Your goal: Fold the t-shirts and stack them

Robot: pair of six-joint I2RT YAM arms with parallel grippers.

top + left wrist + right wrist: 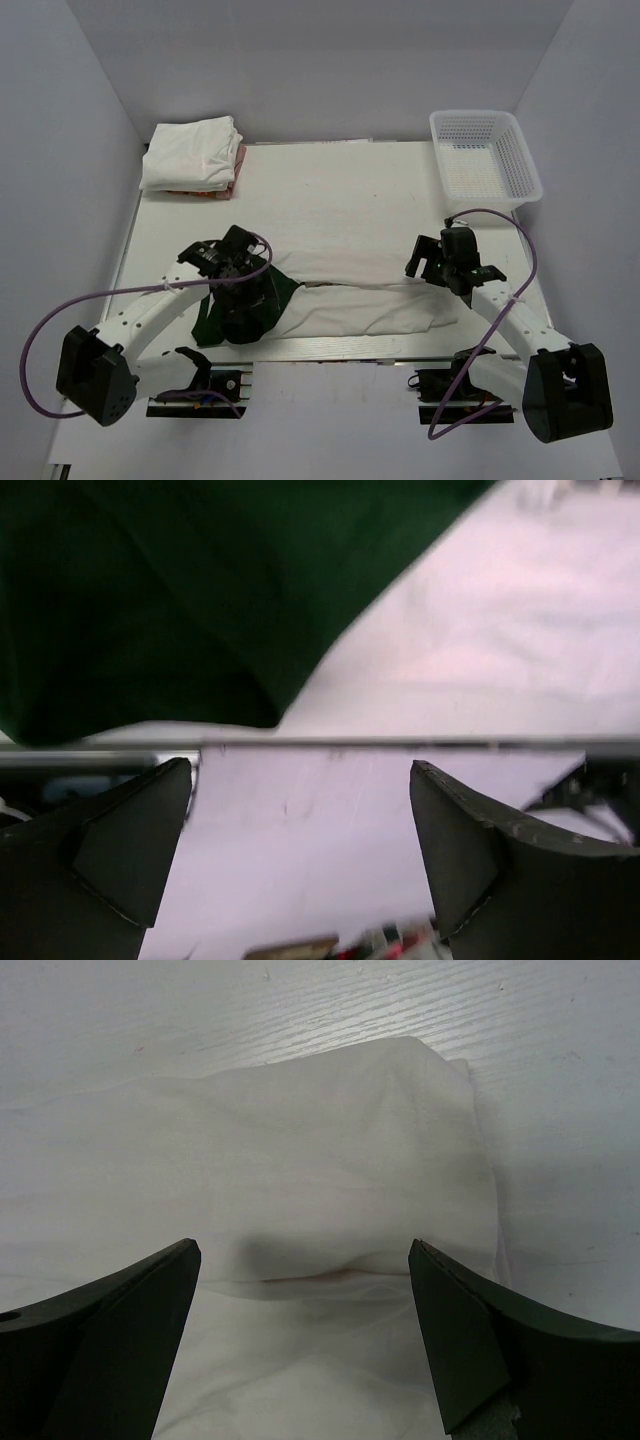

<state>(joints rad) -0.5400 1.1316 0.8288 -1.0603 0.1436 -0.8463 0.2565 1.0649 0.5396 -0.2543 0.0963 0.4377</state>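
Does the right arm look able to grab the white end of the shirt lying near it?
Probably yes. The right gripper is open just above the white end of the shirt, and nothing lies between it and the cloth.

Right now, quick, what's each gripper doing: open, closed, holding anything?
Left gripper: open, holding nothing, near the green sleeve.
Right gripper: open, holding nothing, over the t-shirt.

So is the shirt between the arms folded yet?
Partly folded: the green-sleeved t-shirt lies as a long narrow band with layers overlapping, not compact like the folded stack.
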